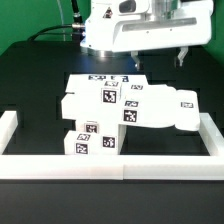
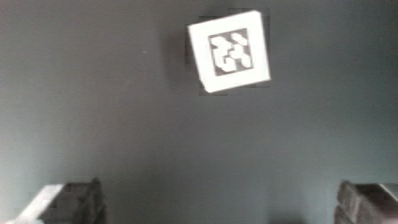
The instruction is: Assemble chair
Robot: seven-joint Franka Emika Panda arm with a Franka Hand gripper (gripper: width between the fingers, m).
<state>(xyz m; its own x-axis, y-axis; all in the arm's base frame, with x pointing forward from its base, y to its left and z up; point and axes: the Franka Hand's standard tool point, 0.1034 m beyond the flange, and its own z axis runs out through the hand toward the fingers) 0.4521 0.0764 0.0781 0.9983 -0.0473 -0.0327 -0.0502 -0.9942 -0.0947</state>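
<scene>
While the arm hangs at the back of the black tabletop (image 1: 30,90), its end effector (image 1: 158,58) stands wide open and empty, fingers (image 1: 183,55) pointing down, well above the surface. From the wrist view both fingertips (image 2: 68,203) frame bare dark tabletop, with a single white marker tag (image 2: 235,50) lying flat, tilted, ahead of them. Nearer the front, the chair parts (image 1: 120,105) sit bunched together in a pile: matte-white slabs and blocks with black-and-white tags, some stacked on others. They lie just behind the low white border wall (image 1: 110,165), the lowest block (image 1: 92,142) close against it.
</scene>
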